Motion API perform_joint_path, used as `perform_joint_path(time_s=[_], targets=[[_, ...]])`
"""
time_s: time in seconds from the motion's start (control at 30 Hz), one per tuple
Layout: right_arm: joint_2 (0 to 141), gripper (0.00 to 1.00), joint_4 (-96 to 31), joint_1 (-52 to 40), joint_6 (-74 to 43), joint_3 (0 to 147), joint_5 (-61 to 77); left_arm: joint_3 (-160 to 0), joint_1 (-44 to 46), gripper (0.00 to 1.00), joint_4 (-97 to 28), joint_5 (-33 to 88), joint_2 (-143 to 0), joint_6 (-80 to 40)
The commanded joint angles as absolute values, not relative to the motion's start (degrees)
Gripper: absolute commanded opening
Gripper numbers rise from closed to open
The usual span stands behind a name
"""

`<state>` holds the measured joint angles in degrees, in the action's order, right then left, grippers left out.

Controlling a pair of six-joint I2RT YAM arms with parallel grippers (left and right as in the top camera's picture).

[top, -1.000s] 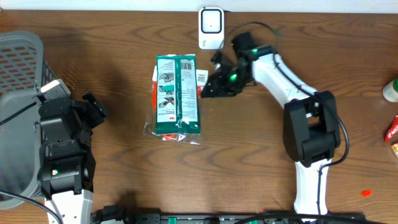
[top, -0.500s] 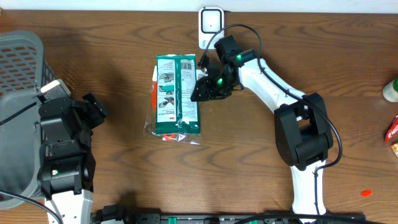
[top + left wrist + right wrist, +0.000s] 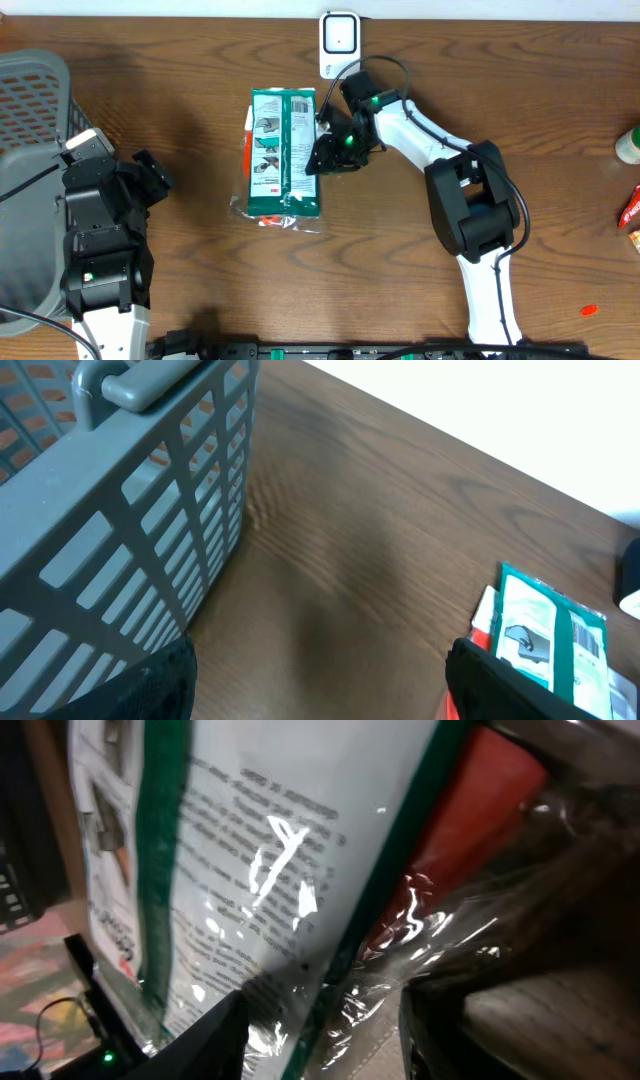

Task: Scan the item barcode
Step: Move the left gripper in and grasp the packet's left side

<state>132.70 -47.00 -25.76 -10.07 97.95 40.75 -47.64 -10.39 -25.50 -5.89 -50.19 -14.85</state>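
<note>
The item (image 3: 285, 150) is a flat green-and-white pack in clear film with red showing at its left and bottom edges; it lies on the table below the white scanner (image 3: 339, 42). My right gripper (image 3: 322, 155) is low at the pack's right edge. In the right wrist view its two dark fingers straddle that edge of the item (image 3: 260, 850), with clear film in the gap between them, so the right gripper (image 3: 322, 1020) is open. The left gripper (image 3: 150, 175) rests by the basket, open and empty (image 3: 320, 690). The item (image 3: 550, 640) shows at the right of the left wrist view.
A grey slatted basket (image 3: 30, 100) fills the left side, close to the left arm (image 3: 150, 510). At the right table edge stand a green-capped bottle (image 3: 628, 145) and a red packet (image 3: 630, 210). A small orange scrap (image 3: 588, 310) lies at the front right.
My right gripper has swung left and toward the front, from just above the pack's right edge down to it. The pack and the left arm have not moved.
</note>
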Motion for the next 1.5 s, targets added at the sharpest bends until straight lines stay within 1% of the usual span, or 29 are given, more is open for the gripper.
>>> perform_joint_path(time_s=[0.0, 0.13, 0.23, 0.37, 0.5, 0.67, 1.0, 1.07, 1.1, 1.17, 1.27, 1.37, 1.47], targets=[[132.9, 0.46, -46.85, -26.72, -10.22, 97.71, 43.99, -47.09, -10.59, 0.79, -25.5, -5.58, -50.17, -15.11], [132.9, 0.46, -46.87, -26.74, -10.22, 97.71, 46.52, -47.09, -10.59, 0.79, -25.5, -5.58, -50.43, -15.11], [132.9, 0.42, -46.87, -26.72, -10.24, 97.71, 48.45, -47.09, -10.59, 0.8, -25.5, -5.58, -51.11, -15.11], [132.88, 0.43, -46.7, -26.59, -10.22, 97.73, 48.36, -47.09, -10.59, 0.79, -25.47, -5.58, -52.12, -15.11], [132.88, 0.45, -46.72, -26.61, -10.22, 97.73, 48.69, -47.09, -10.59, 0.79, -25.47, -5.58, -52.75, -15.11], [132.88, 0.45, -46.48, -27.79, -10.24, 97.73, 52.77, -47.09, -10.59, 0.79, -25.41, -5.63, -52.84, -15.11], [132.88, 0.45, -43.46, -30.11, -13.69, 97.71, 51.66, -47.09, -10.59, 0.79, -25.47, -7.09, -52.84, -15.11], [132.88, 0.42, -43.46, -30.15, -14.48, 97.71, 49.8, -47.09, -10.59, 0.8, -25.47, -7.09, -52.84, -15.11], [132.88, 0.4, -43.46, -30.15, -14.81, 97.71, 49.32, -47.09, -10.59, 0.85, -25.45, -7.07, -52.9, -15.11], [132.88, 0.36, -43.44, -30.09, -14.79, 97.71, 49.32, -47.09, -10.59, 0.92, -25.52, -6.79, -53.47, -15.11], [132.88, 0.35, -43.48, -30.09, -14.81, 97.71, 49.32, -47.09, -10.59, 0.93, -26.33, -6.63, -55.05, -15.09], [132.88, 0.39, -43.79, -30.13, -14.9, 97.71, 49.34, -47.09, -10.59, 0.94, -26.74, -6.37, -57.17, -15.14], [132.88, 0.41, -44.14, -30.3, -15.42, 97.71, 49.32, -47.09, -10.59, 0.96, -25.78, -3.16, -59.61, -15.11]])
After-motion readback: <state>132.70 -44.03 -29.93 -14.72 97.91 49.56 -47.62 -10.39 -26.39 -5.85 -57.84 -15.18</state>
